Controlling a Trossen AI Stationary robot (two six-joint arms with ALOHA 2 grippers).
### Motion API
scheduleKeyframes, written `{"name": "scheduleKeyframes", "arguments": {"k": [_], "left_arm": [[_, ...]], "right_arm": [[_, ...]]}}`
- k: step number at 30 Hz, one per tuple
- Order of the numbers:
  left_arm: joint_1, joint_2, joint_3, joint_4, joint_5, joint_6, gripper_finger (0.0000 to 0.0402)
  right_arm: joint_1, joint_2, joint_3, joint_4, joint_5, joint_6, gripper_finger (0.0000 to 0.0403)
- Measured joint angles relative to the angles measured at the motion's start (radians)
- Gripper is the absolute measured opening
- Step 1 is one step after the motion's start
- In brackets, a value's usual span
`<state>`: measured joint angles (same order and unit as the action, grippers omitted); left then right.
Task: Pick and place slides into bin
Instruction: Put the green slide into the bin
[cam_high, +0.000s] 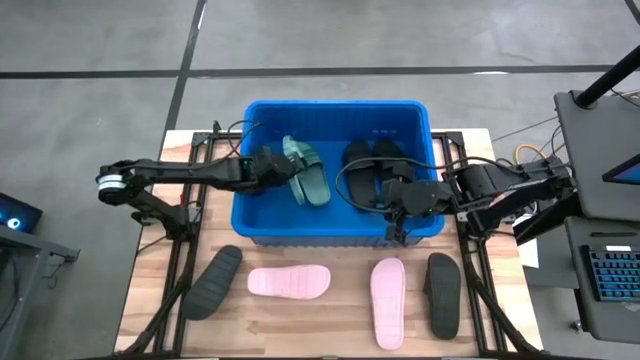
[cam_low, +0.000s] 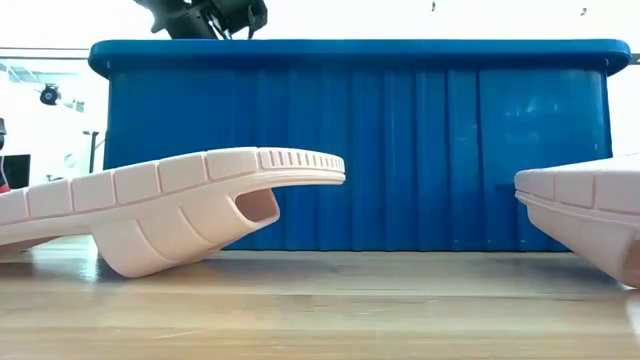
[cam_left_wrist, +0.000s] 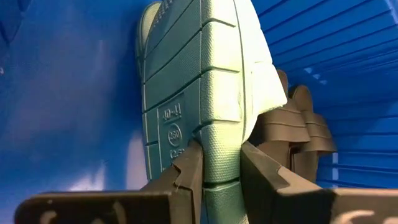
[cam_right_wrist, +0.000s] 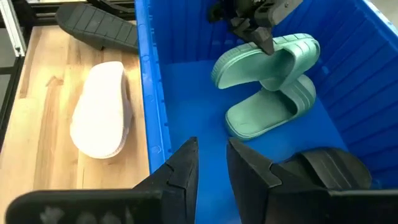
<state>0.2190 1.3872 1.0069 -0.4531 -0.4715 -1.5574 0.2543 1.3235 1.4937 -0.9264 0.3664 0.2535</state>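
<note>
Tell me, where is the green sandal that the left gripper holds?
In the high view the green sandal is inside the blue bin, on its left half, held by the left gripper just above the second green sandal.

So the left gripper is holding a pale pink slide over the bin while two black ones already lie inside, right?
Not quite. The slide held by the left gripper is a green slide, not pink; the high view shows it. Both pink slides lie on the table. The black slides are in the bin.
</note>
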Motion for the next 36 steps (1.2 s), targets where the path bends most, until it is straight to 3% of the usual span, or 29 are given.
{"name": "scheduleKeyframes", "arguments": {"k": [4, 25, 36], "left_arm": [[0.0, 0.01, 0.0, -0.001, 0.003, -0.001, 0.0057], [0.0, 0.003, 0.022, -0.074, 0.053, 0.034, 0.0131], [0.001, 0.003, 0.038, -0.117, 0.084, 0.055, 0.0193]], "right_arm": [[0.0, 0.0, 0.0, 0.0, 0.0, 0.0, 0.007], [0.0, 0.0, -0.018, -0.002, -0.004, 0.0, 0.0068], [0.0, 0.0, -0.026, -0.004, -0.013, -0.001, 0.0068]]}}
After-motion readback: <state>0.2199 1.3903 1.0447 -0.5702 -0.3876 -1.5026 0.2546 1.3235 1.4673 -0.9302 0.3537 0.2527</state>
